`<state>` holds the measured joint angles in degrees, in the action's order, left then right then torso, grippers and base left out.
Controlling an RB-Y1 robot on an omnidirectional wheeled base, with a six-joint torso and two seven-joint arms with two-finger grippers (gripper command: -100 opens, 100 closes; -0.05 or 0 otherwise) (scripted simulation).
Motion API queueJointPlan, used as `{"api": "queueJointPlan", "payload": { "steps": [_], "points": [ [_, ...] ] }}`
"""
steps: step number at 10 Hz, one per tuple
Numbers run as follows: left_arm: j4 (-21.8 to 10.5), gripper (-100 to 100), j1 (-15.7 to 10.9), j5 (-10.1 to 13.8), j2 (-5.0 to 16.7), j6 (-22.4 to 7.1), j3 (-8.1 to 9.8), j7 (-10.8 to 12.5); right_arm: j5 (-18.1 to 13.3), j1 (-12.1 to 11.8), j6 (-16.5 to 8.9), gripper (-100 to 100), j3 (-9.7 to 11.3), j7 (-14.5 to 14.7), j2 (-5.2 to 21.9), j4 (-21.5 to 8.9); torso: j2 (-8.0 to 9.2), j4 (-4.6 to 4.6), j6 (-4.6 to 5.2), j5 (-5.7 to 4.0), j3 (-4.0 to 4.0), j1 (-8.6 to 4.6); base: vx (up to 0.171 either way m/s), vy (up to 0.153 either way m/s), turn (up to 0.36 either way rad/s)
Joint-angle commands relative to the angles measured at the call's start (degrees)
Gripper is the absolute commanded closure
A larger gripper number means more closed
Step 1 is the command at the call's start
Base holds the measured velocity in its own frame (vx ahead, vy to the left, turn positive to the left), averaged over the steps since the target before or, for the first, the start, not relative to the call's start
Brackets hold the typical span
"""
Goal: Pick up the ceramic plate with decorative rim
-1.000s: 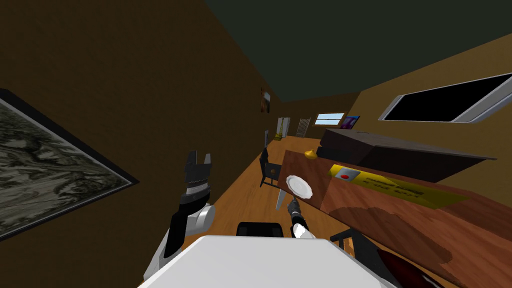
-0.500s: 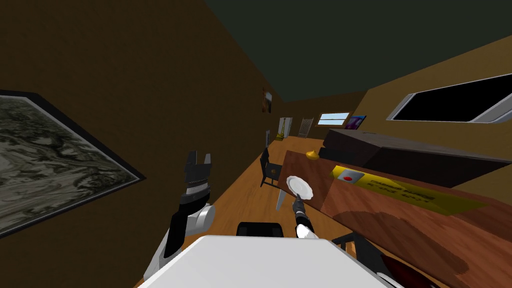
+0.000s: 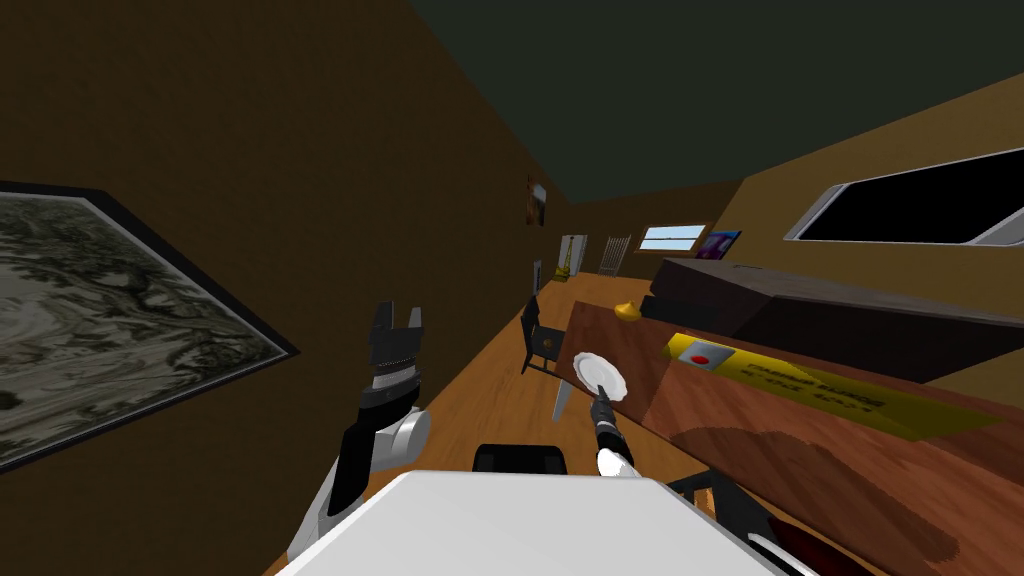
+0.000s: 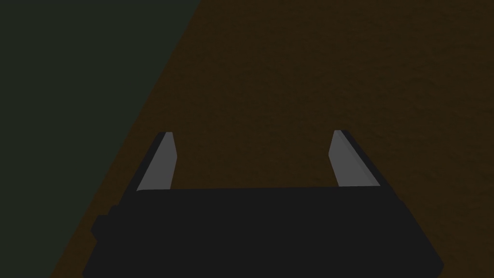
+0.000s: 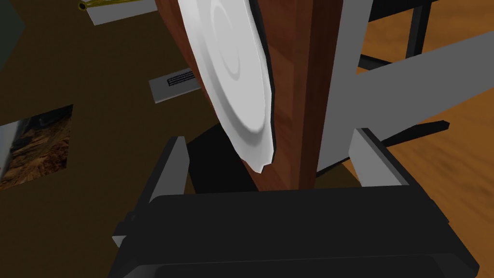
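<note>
White, scallop-edged, the plate [image 3: 599, 375] lies flat on the left edge of the reddish wooden desk [image 3: 800, 450], just above one of the desk's grey legs [image 3: 560, 400]. The right gripper [image 3: 601, 398] is right up at it from the near side. From the hand's own camera, the right gripper [image 5: 267, 137] has its two fingers spread wide. The plate's [image 5: 231, 82] wavy near rim and the desk's edge [image 5: 289, 96] both sit in the gap between them. One finger [image 5: 171, 164] stands on the side of the plate's upper face, the other [image 5: 374, 159] out past the grey leg [image 5: 337, 72]. Neither one touches the plate; nothing is clamped.

Over on the left, the left gripper [image 3: 397, 318] is held up in open air beside the brown wall, well apart from the desk. Its own view shows that gripper [image 4: 251, 135] spread wide too, with nothing between the fingers.

Further along the desk there's a long yellow box [image 3: 800, 385] with a red spot on it, and behind that a big dark cabinet [image 3: 820, 305]. A small yellow object [image 3: 628, 312] sits at the far end. A dark chair [image 3: 540, 345] stands on the wooden floor [image 3: 480, 400] just beyond the plate, and a framed picture [image 3: 100, 310] hangs on the left wall.
</note>
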<state>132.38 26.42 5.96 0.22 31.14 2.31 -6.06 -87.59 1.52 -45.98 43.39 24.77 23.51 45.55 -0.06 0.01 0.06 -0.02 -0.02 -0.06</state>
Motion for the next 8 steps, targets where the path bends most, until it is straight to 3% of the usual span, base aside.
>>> {"api": "queueJointPlan", "payload": {
  "steps": [1,3,4,8],
  "points": [
    [0.0,0,0.0,0.0,0.0,0.0,0.0,0.0,-0.69,-0.71,-1.22,-100,0.42,-0.48,-0.83,-0.41,0.0,0.0,0.0,0.0,0.0,0.0,0.11,-0.05,0.02],
    [0.0,0,0.01,0.0,0.01,0.0,0.01,0.0,-0.76,-0.75,-1.26,-100,0.48,-0.49,-0.98,-0.53,-0.45,-0.09,0.0,-0.06,-0.25,-0.32,0.094,-0.077,0.018],
    [0.0,0,0.01,0.0,0.0,0.0,0.01,0.0,-0.81,-0.8,-1.42,100,0.5,-0.56,-1.0,-0.53,-0.27,-0.07,0.0,-0.05,-0.16,-0.19,0.0,0.0,0.0],
    [0.0,0,0.0,0.0,0.0,0.0,0.0,0.0,-0.74,-1.3,-0.99,100,0.83,-0.56,-1.39,-0.62,-0.1,0.34,-0.05,0.31,0.12,-0.02,-0.003,0.002,-0.001]
  ]
}}
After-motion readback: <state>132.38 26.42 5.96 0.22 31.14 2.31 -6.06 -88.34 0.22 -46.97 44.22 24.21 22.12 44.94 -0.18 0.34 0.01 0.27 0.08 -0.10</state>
